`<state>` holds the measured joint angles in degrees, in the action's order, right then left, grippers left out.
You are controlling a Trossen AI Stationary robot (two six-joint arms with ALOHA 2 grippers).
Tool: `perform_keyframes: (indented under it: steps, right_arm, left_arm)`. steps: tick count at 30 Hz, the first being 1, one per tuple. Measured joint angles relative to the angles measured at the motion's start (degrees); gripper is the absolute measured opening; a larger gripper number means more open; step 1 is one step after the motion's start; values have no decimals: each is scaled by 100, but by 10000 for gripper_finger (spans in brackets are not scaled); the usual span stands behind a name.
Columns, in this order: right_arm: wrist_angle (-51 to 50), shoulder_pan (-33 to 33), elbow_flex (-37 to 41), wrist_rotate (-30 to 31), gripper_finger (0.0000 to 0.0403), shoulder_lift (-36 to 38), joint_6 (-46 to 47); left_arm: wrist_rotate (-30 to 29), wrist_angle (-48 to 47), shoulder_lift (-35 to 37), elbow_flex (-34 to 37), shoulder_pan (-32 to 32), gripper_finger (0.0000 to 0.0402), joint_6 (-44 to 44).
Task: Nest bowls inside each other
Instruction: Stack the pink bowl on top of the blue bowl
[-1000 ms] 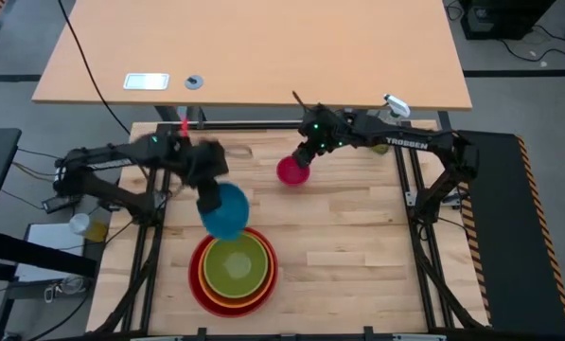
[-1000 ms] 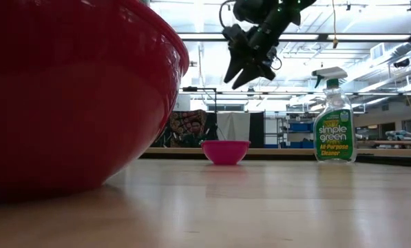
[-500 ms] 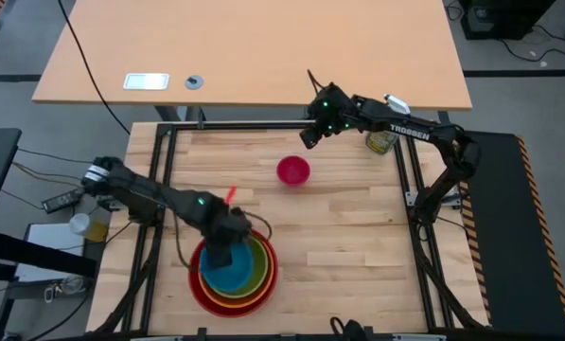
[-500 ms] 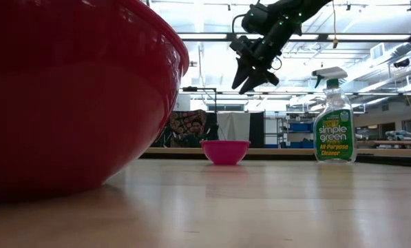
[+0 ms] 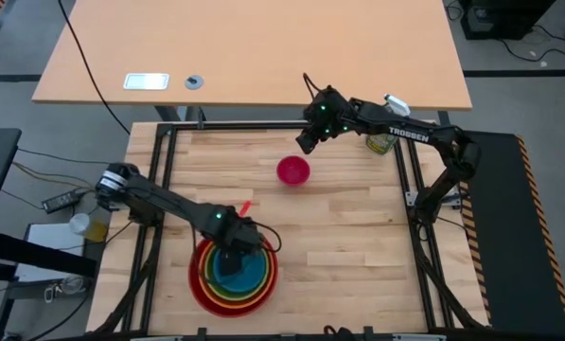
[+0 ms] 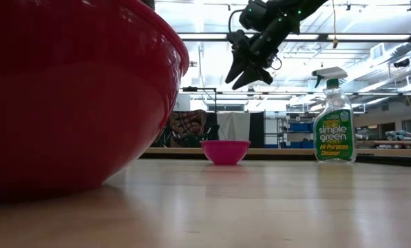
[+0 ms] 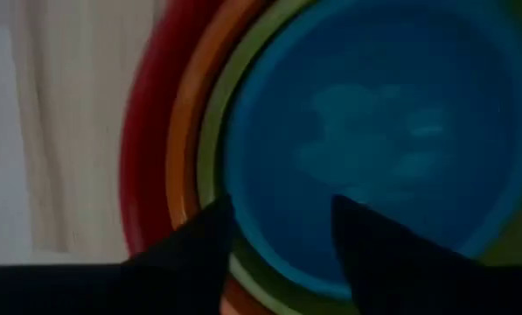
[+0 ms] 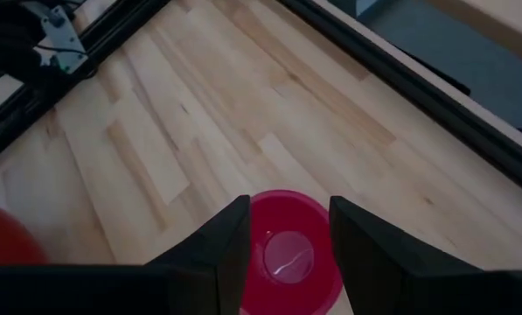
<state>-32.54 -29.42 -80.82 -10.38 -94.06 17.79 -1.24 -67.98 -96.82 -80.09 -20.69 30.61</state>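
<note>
The red (image 5: pixel 199 284), orange (image 5: pixel 268 272) and green (image 5: pixel 259 277) bowls sit nested near the table's front left. The blue bowl (image 5: pixel 237 273) rests inside the green one. My left gripper (image 7: pixel 280 206) points down over the stack, open. One finger stands outside the blue bowl's rim (image 7: pixel 243 166) and the other inside. The small pink bowl (image 5: pixel 293 170) stands alone, upright, toward the far middle. My right gripper (image 5: pixel 304 144) hangs open in the air just beyond and above it, and the pink bowl (image 8: pixel 287 254) shows between its fingers.
A spray bottle (image 6: pixel 334 124) stands at the far right corner of the table. The red bowl (image 6: pixel 67 89) fills the left of the low view. Bare wood lies between the stack and the pink bowl (image 6: pixel 225 151), and to the right.
My left gripper has swung from mid-air toward the near edge and down over the stack. The blue bowl it carried tilted now sits level inside the green bowl. My right gripper has drawn back a little from the pink bowl toward the far edge.
</note>
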Motion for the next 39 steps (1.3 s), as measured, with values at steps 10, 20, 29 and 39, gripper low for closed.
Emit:
perform_keyframes:
  steps: [10,20,29,39]
  right_arm:
    - [-517,5,2,6,162,110,135]
    - [-680,-160,578,-206,164,-92,-5]
    - [-344,278,684,580,163,-1024,-21]
    - [-169,289,684,465,162,-1684,-242]
  left_arm:
    - [-1788,-325,770,-512,22,259,57]
    - [-2606,1427,2422,1324,200,198,289]
    - [-3066,3021,3832,3053,644,181,2218]
    - [-3066,3060,4068,3176,842,181,2332]
